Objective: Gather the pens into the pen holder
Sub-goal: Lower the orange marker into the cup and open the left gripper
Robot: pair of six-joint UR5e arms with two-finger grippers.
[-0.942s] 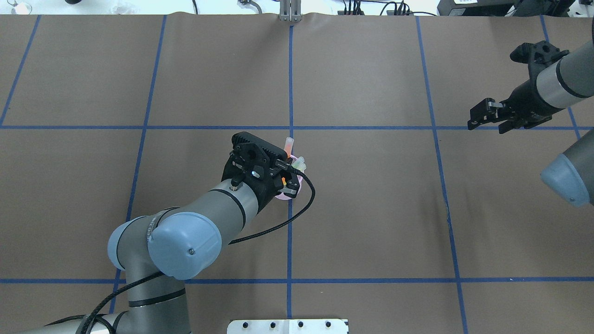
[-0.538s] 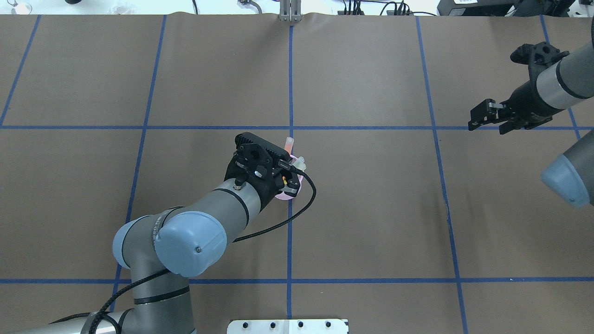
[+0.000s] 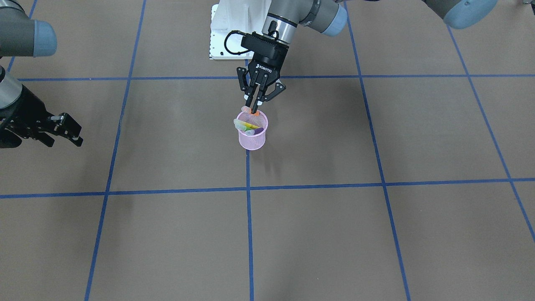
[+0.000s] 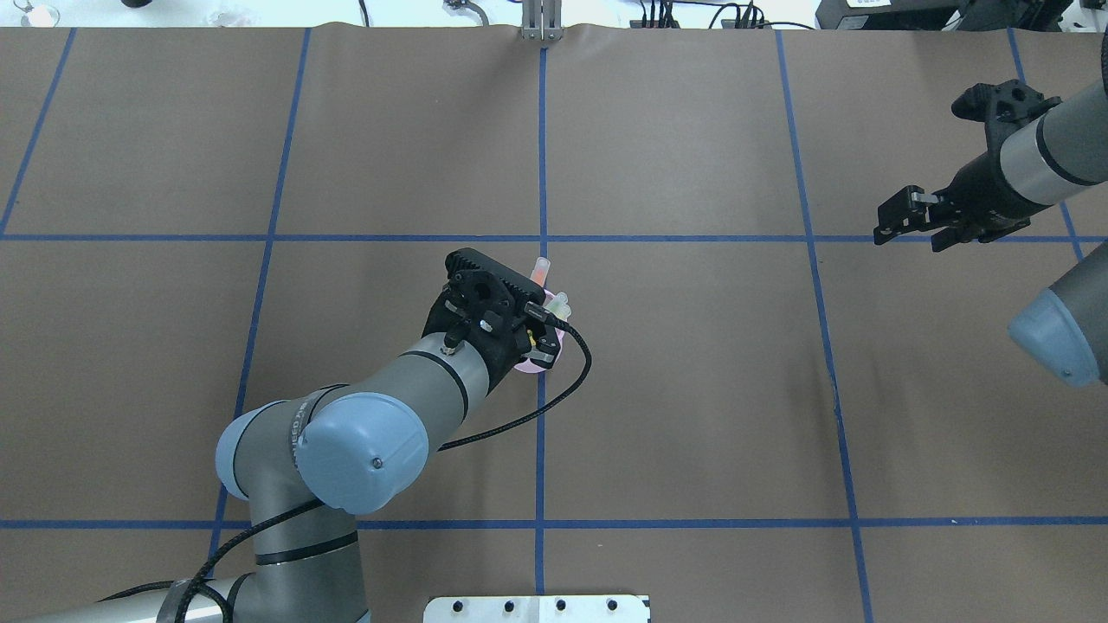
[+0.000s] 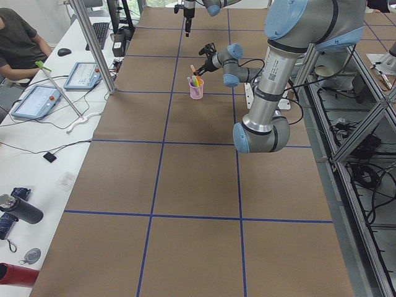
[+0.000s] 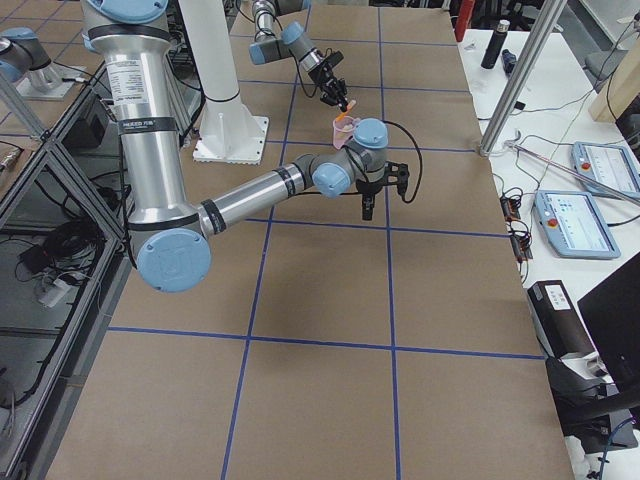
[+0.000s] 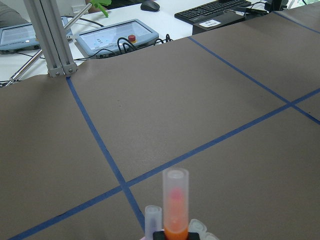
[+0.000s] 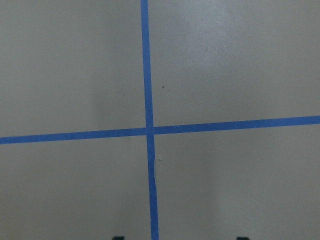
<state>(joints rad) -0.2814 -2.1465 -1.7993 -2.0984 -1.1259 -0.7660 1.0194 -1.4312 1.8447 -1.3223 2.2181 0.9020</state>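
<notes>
Left gripper (image 3: 253, 109): points down over the cup, fingers pinched on the orange pen (image 7: 175, 212), which sits at the cup's mouth with its pale cap up.
Cup (image 3: 252, 140): pink mesh, upright at mid-table, right on the centre tape line.
Other pens (image 3: 247, 125): yellow, green and purple, leaning inside the cup with their caps over the rim.
Right gripper (image 4: 906, 235): fingers spread and holding nothing, above the table's far right, well apart from the cup.
Table (image 4: 692, 389): brown matte cover, slightly wrinkled, divided into large squares by blue tape (image 4: 541, 147).
Base plate (image 4: 537, 608): white, at the robot's edge of the table.
Post (image 7: 50, 40): aluminium, standing at the far edge on the centre line.
Desk beyond: white, with a touch-screen pendant (image 7: 117, 36), a keyboard (image 7: 215, 7), a mouse (image 7: 150, 5) and cables.
Person (image 5: 18, 37): seated at that desk, in a dark shirt.
</notes>
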